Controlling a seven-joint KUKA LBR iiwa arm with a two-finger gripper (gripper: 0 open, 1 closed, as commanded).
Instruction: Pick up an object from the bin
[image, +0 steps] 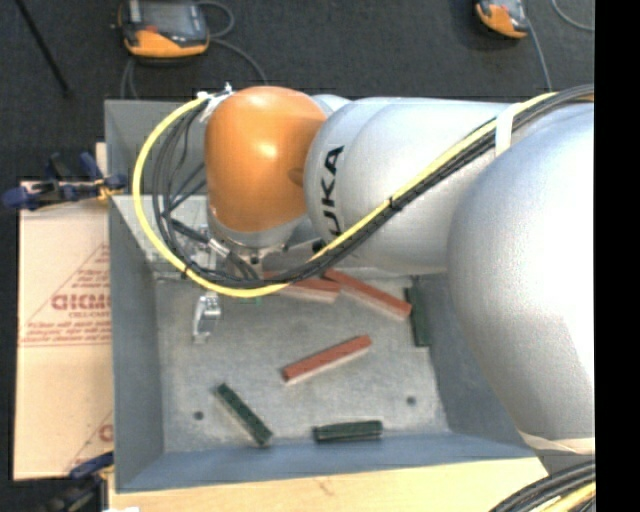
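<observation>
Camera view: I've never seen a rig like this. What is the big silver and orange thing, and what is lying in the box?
One camera looks down, slightly from the side, into a grey metal bin. The big silver shape reaching in from the right is a robot arm. The orange dome is a cover on its wrist, with cables looped around it. Below it hangs the tool, the part that grasps, over the bin's left rear floor. I cannot tell whether it holds anything. Small flat bars lie loose on the floor: a reddish bar in the middle, more reddish bars partly under the arm, a slanted dark green bar front left, a level dark green bar beside it, and a dark bar at the right.
</observation>
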